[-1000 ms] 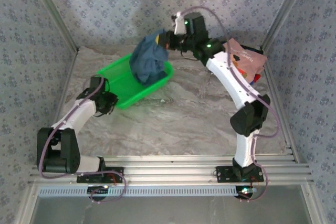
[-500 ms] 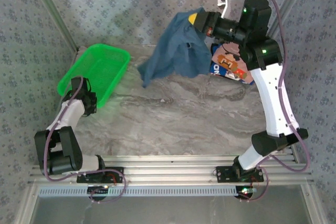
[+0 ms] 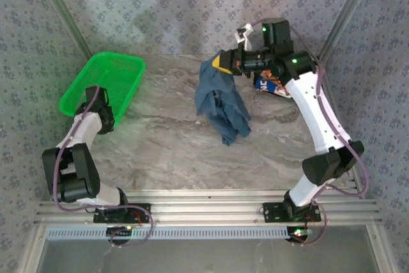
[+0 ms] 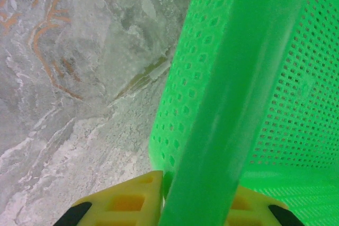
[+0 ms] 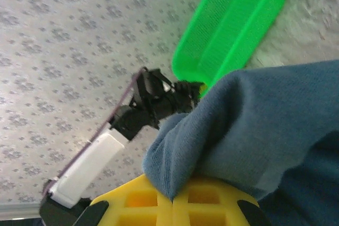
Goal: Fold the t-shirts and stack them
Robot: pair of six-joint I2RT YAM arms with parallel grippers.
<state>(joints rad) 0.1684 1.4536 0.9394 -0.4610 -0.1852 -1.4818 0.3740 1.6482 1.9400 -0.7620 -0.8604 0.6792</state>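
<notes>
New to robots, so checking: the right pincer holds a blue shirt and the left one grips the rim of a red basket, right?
The basket is green, not red, as the overhead view shows. Otherwise yes: the right pincer holds the blue shirt and the left pincer grips the basket's rim.

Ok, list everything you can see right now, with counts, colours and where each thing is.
Teal-blue t-shirt: one, crumpled, table centre, top edge lifted.
Other shirts: count unclear, dark blue with white print, far right, partly hidden by the right arm.
Mesh basket: one, bright green, empty, far left.
Table: one, grey marble pattern.
Walls: grey patterned, around the table.
Left end effector: yellow fingers, shut on the basket's rim.
Right end effector: yellow fingers, shut on the teal-blue t-shirt.
</notes>
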